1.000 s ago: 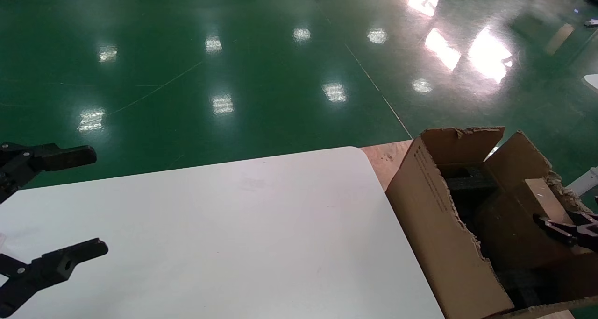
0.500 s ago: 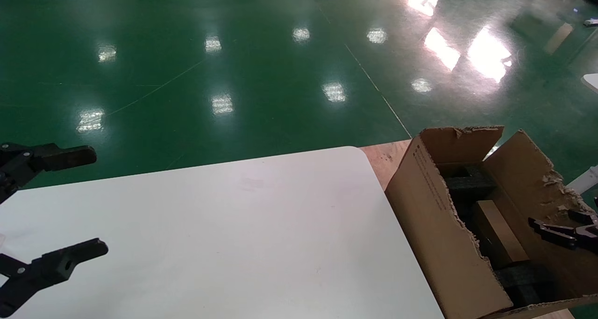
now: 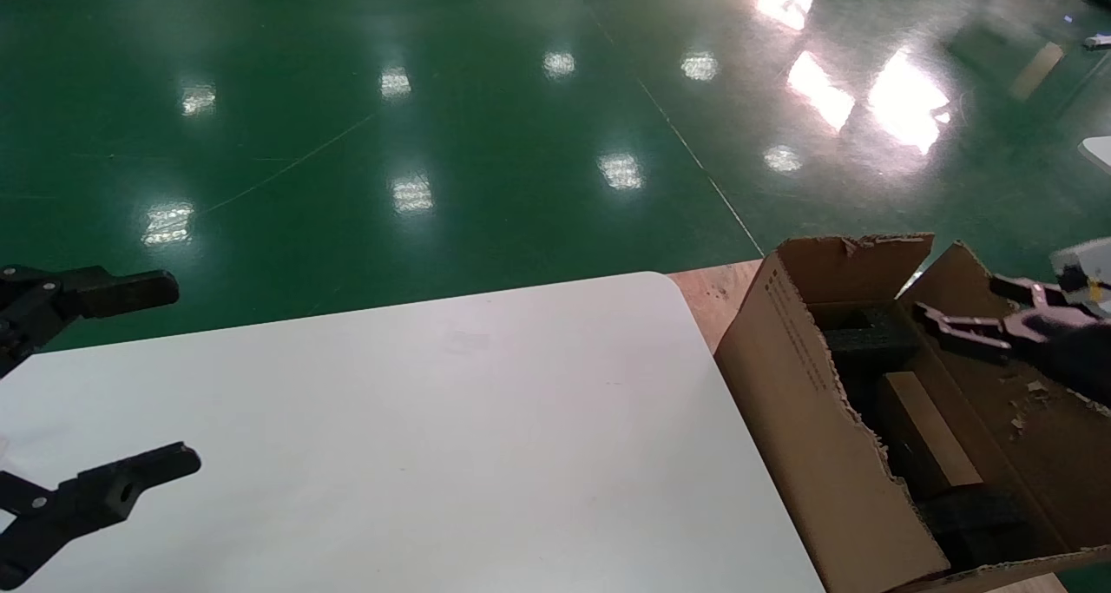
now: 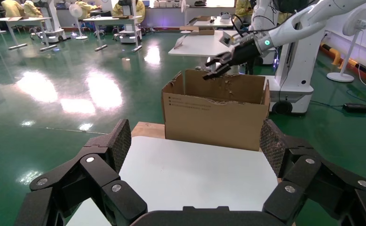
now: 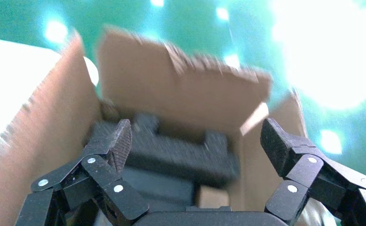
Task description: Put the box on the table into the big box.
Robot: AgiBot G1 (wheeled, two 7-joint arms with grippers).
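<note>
The small reddish-brown box [image 3: 924, 441] lies inside the big box [image 3: 807, 402], between black foam blocks. The big box stands off the right end of the white table [image 3: 434, 445] and also shows in the left wrist view [image 4: 214, 117]. My right gripper [image 3: 959, 302] is open and empty, raised above the big box's far right flap; it also shows in the left wrist view [image 4: 216, 66]. Its own view [image 5: 197, 136] looks down into the big box [image 5: 181, 89]. My left gripper [image 3: 184, 376] is open and empty over the table's left end [image 4: 195, 139].
Black foam blocks [image 3: 872, 341] sit inside the big box, also seen in the right wrist view [image 5: 181, 155]. A wooden surface [image 3: 720, 293] lies under the big box. Shiny green floor surrounds the table. Another robot's white base [image 4: 294, 70] stands behind the big box.
My right gripper let go of the small box low in the big box; the box dropped flat between the foam blocks. The gripper then rose up and away. The left arm has not moved.
</note>
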